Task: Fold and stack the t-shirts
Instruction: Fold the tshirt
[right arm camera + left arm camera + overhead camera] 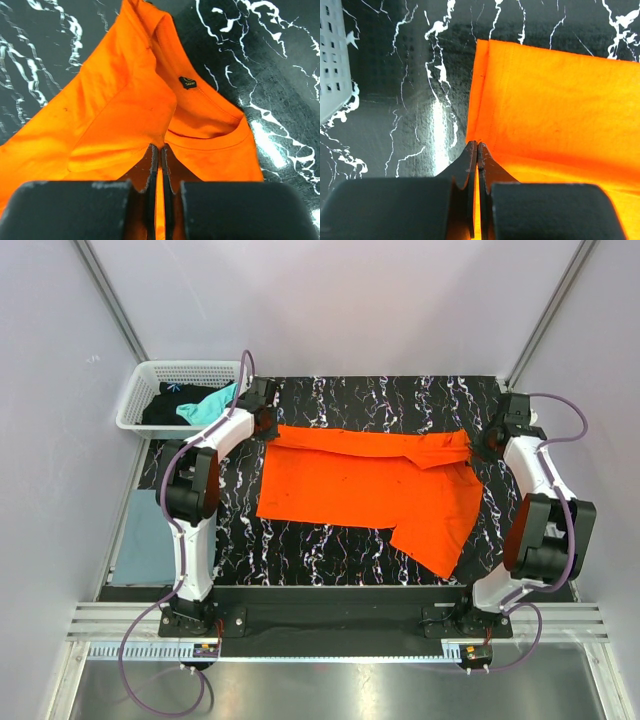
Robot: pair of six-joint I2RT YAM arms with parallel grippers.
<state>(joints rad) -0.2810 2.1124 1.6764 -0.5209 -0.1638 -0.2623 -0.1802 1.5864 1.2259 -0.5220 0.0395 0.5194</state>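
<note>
Basket (190, 366) far-left held black tee (165, 405) & teal tee (205, 408); grey tee (140, 540) lay flat on worktop, at its L edge. Orange tee (370, 485) lay mid-worktop, long axis L-R, collar to R. L tool (477, 145) clenched on its far-L corner, R tool (159, 146) clenched by collar.

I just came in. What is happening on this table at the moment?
Two robot arms are working on the orange t-shirt, which lies spread on the black marbled table. The left gripper is shut on its far left corner, and the right gripper is shut on the cloth near the collar. A white basket at the far left holds a teal t-shirt and a black t-shirt. A grey-blue t-shirt lies flat at the left.
</note>
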